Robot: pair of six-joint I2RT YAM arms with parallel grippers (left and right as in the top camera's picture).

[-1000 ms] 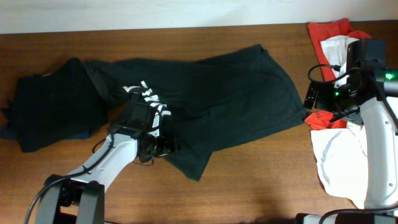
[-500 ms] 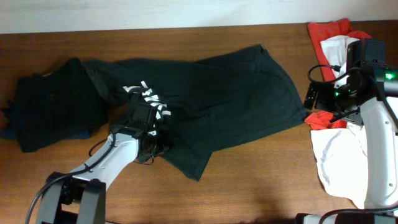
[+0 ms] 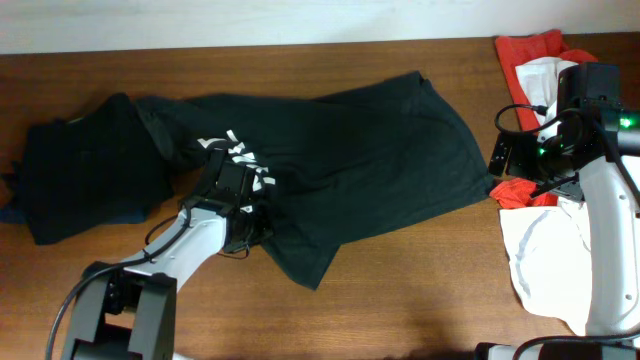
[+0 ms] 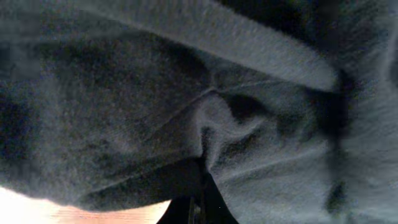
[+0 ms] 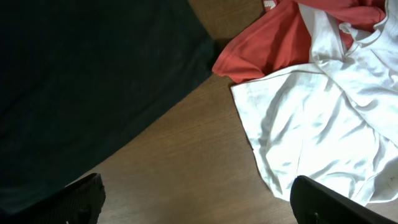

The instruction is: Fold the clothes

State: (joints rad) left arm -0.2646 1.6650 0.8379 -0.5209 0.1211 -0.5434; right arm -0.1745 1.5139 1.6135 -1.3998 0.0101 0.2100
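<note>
Left hand (image 3: 252,224) clenched on black T-shirt (image 3: 385,160), fingertips buried in folds; right hand (image 5: 202,208) released

We list: black T-shirt (image 3: 380,160), matt soft cloth, fuzzy-napped close up; white garment (image 5: 311,130), smooth thin cloth, faint sheen; red garment (image 5: 267,43), matt cloth; table (image 3: 400,300), brown wood, smooth satin finish

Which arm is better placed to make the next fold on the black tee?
Left. The left pincer is shut on the black T-shirt; the right pincer hangs open by the red garment and white garment, holding nothing.
</note>
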